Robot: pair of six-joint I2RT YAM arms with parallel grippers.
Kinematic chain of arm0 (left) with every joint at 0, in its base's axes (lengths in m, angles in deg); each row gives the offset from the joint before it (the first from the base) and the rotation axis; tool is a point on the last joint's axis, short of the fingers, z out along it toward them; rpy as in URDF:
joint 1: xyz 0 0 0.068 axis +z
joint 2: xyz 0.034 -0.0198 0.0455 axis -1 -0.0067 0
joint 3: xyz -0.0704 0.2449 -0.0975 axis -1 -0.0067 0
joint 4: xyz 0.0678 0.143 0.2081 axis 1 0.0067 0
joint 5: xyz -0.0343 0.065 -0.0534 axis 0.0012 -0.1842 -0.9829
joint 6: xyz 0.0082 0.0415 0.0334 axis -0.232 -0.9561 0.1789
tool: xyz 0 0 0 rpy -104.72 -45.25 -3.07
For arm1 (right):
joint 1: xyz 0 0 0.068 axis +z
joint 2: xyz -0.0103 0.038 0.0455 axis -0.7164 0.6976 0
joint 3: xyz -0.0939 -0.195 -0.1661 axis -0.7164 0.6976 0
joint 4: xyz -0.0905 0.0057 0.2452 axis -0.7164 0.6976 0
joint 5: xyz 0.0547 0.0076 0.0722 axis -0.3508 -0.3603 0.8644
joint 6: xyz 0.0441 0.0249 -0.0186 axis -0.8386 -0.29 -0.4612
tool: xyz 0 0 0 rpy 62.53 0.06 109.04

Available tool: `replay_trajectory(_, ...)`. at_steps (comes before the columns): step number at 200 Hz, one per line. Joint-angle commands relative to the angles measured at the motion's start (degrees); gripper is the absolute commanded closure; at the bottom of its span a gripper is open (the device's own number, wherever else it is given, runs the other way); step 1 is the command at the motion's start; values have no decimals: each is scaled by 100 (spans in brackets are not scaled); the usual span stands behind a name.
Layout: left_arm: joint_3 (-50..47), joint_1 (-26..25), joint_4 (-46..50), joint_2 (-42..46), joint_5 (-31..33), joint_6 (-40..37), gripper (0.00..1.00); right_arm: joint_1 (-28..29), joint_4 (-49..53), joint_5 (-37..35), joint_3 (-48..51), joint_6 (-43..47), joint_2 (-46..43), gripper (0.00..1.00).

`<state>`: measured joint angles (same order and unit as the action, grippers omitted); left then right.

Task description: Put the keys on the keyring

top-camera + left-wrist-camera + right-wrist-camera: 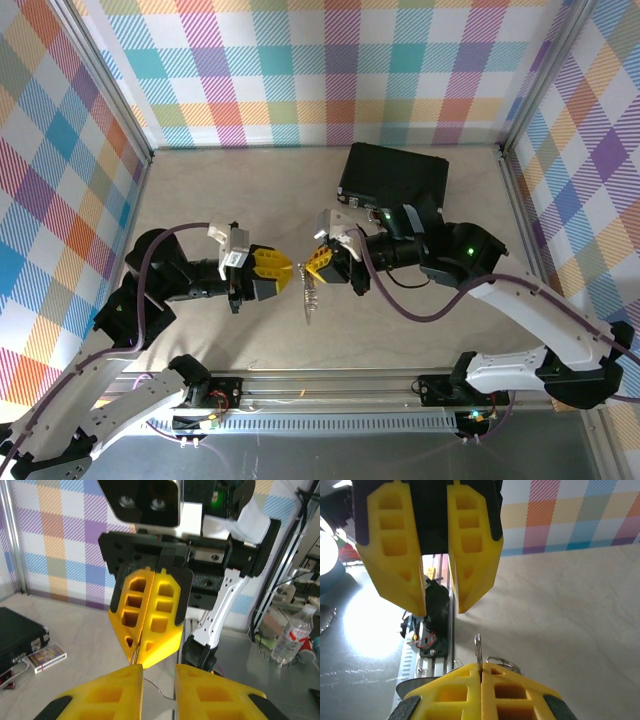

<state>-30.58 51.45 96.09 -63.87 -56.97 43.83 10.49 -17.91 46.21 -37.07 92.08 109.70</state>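
Right claw (481, 672) sits nearest, clenched on a thin edge of grey metal that I take for the keyring (478, 650), with a small wire loop just beside its fingertips. Facing it tip to tip, the left claw (283, 270) is released, its yellow fingers a little apart and nothing between them that I can make out. The two meet above the worktop (230, 190) on the near side of the black case (393, 172), a little to its left. A single silvery key (308, 298) hangs below the gap between them. From that I judge one key is already on the ring; I cannot tell whether any remain to thread. A small printed card box (45, 657) lies just beside the case, and both are well apart from the claws. The real hindrance looks to be the cramped space between the two sets of fingers.
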Motion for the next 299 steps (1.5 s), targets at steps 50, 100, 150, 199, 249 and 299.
replay_trajectory(50,-11,-36,126,-247,-167,-124,75,8,573,74,-360,388,210,100)
replay_trajectory(100,-95,-41,-208,-399,-140,-68,80,4,457,301,-320,369,200,100)
replay_trajectory(150,-204,-41,-291,-516,-129,-8,83,8,248,417,-243,282,146,100)
replay_trajectory(199,-334,-41,-370,-476,-86,98,82,8,107,339,-214,220,124,100)
replay_trajectory(249,-502,-41,-650,-383,-101,258,100,8,6,390,-202,203,130,100)
replay_trajectory(299,-624,-41,-1087,-265,-80,546,100,4,-159,270,-61,104,58,100)
